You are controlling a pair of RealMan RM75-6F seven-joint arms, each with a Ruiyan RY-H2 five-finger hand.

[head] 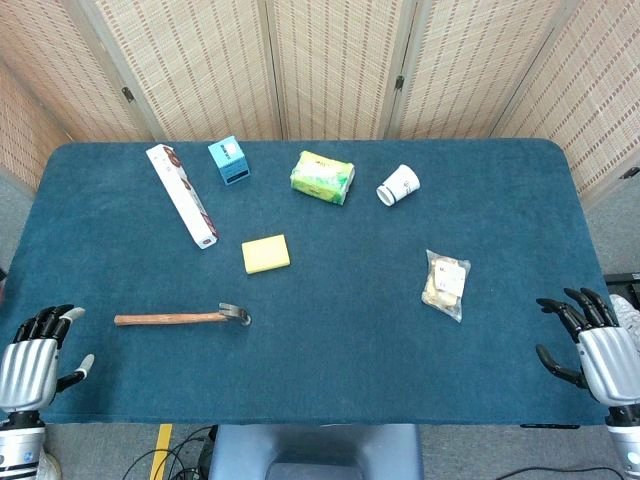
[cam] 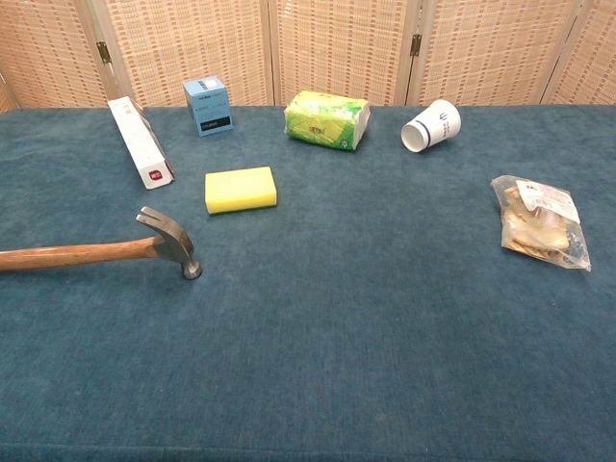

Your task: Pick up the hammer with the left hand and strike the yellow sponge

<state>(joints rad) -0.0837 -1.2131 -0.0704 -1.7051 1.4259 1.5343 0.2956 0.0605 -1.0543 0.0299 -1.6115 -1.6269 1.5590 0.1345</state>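
Note:
A hammer [head: 180, 318] [cam: 106, 250] with a wooden handle lies flat on the blue table, its metal head pointing right. The yellow sponge [head: 265, 254] [cam: 240, 189] rests a little beyond the hammer's head. My left hand [head: 35, 362] hovers at the table's near left corner, fingers apart and holding nothing, left of the handle's end. My right hand [head: 595, 345] sits at the near right corner, also spread and empty. Neither hand shows in the chest view.
Along the far side stand a long white box [head: 182, 195], a small blue box [head: 229, 160], a green packet [head: 322, 177] and a tipped paper cup [head: 398, 185]. A clear snack bag [head: 446, 283] lies at the right.

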